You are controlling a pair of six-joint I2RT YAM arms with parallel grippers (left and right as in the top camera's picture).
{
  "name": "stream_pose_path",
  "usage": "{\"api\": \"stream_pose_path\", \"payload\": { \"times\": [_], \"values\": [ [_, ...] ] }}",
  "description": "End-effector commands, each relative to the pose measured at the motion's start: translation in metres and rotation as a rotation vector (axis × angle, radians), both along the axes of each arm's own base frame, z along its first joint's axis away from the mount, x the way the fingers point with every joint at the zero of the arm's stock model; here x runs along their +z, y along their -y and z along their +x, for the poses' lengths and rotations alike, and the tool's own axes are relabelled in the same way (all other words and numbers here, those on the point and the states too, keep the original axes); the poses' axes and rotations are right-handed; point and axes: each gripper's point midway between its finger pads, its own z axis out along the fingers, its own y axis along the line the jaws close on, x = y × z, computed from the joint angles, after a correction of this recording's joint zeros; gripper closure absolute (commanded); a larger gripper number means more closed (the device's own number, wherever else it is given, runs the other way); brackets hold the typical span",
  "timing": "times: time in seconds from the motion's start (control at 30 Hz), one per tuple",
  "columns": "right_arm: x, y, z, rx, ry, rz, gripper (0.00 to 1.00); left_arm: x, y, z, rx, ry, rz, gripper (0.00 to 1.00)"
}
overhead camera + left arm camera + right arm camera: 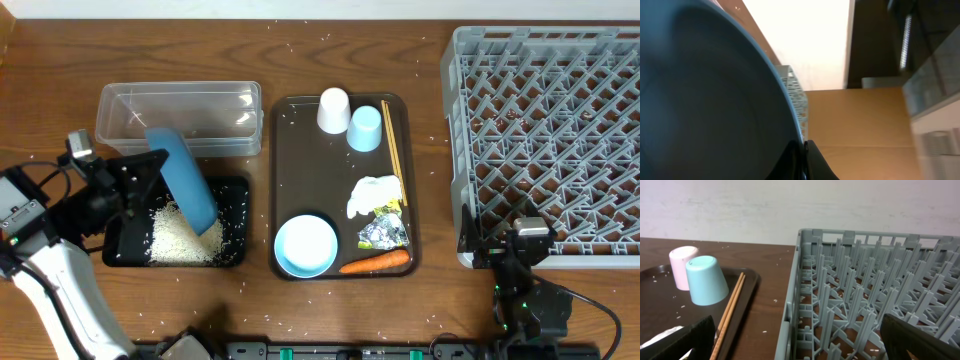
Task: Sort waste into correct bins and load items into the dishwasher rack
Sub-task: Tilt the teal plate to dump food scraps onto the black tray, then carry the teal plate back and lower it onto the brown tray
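Left pincer (138, 186) clamped on plate (188, 182) rim, plate tipped over black tray (238, 225). Right pincer (527, 238) wide apart, empty, beside rack (545, 100).

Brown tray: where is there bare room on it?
The brown tray is bare in its left middle, between the white cup, the bowl and the tissue. Chopsticks, foil and carrot crowd its right side.

Table (50, 60), left to right:
- Tub (180, 112) at back, shallow tray (236, 212) just in front.
- Serving tray (300, 170) in the centre.
- Rack (550, 140) on the right.

Rice (185, 238) lies in the shallow tray, with the plate (187, 180) tilted on edge over it.

On the serving tray:
- Back: cup (333, 110), second cup (365, 128) touching its right, chopsticks (393, 145) right of both.
- Front right: tissue (372, 193), foil (383, 234), carrot (375, 262).
- Front left: bowl (305, 245).
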Motion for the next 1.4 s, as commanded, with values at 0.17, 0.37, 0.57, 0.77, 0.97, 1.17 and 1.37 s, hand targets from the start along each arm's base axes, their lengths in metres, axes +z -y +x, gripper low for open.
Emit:
{"api": "stream_pose_path", "payload": {
  "times": [0.17, 0.37, 0.57, 0.77, 0.97, 1.17, 1.37],
  "values": [
    [-0.001, 0.002, 0.000, -0.007, -0.003, -0.001, 0.01, -0.016, -0.020, 0.005, 0.009, -0.056, -0.180, 0.94],
    [-0.001, 0.002, 0.000, -0.007, -0.003, -0.001, 0.01, -0.021, -0.023, 0.007, 0.018, -0.112, -0.239, 0.94],
    [-0.001, 0.002, 0.000, -0.007, -0.003, -0.001, 0.01, -0.021, -0.023, 0.007, 0.018, -0.112, -0.239, 0.94],
    [-0.001, 0.002, 0.000, -0.007, -0.003, -0.001, 0.01, -0.017, -0.012, 0.006, -0.015, -0.077, -0.198, 0.94],
    [-0.001, 0.002, 0.000, -0.007, -0.003, -0.001, 0.01, 0.006, 0.021, -0.001, -0.102, 0.007, -0.107, 0.94],
    [-0.001, 0.002, 0.000, -0.007, -0.003, -0.001, 0.01, 0.026, 0.066, -0.011, -0.144, 0.062, 0.161, 0.94],
    [-0.001, 0.002, 0.000, -0.007, -0.003, -0.001, 0.01, 0.030, 0.126, -0.023, -0.179, 0.142, 0.508, 0.94]
  ]
}}
